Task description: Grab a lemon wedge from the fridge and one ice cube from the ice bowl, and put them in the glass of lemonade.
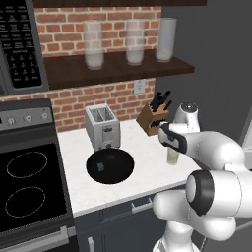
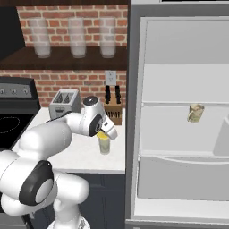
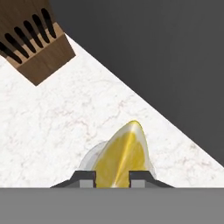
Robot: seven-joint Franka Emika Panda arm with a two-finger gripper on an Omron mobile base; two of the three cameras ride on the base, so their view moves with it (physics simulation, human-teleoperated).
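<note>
The claw (image 3: 112,175) is nearly closed, pinching the lemon wedge (image 3: 122,155) between its fingertips, just above the glass of lemonade (image 2: 104,144) on the white surface (image 1: 147,167).

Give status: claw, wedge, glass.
Claw shut on lemon wedge, held directly over glass of lemonade. Ice cube sits in ice bowl. Fridge door open. Nothing blocking the drop.

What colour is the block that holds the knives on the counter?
The knife block is brown wood with dark slots on top; the hand view shows it best.
</note>
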